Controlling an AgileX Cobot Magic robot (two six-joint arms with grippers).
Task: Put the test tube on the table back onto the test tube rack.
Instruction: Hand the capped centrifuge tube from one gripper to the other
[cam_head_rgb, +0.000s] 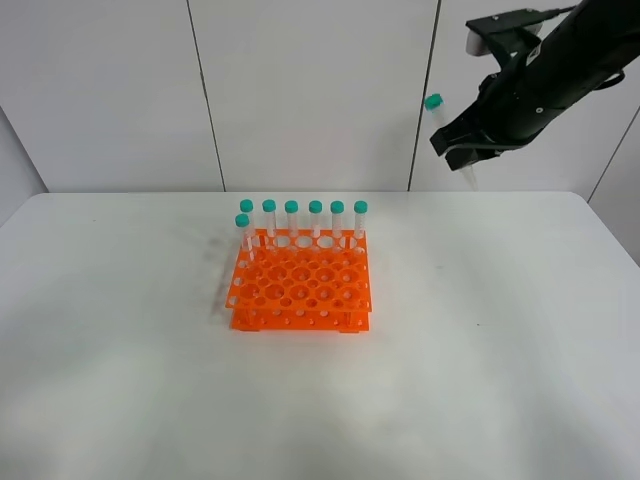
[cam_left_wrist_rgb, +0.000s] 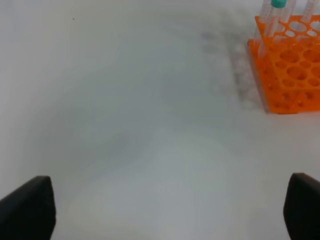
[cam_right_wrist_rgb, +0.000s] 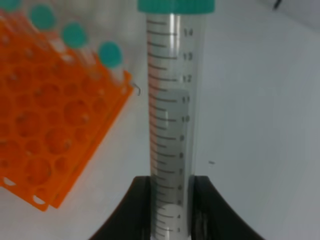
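The test tube is off the desk and up in the air, well to the right of and behind the orange rack. The right fingers are closed on its lower part, one on each side. That leaves the green cap and most of the marked body sticking out free. From the high camera the tube leans, with the cap toward the rack and the pointed tip down and away. It probably needs straightening before it can drop into a hole. Holding it this high looks meant to clear the caps of the other tubes, which stand along the rack's back row, with one more just in front at the left end. Most holes nearer the front are free, so there is room to lower it. The left fingers are spread wide over bare desk with nothing between them, parked to the rack's left, out of the way
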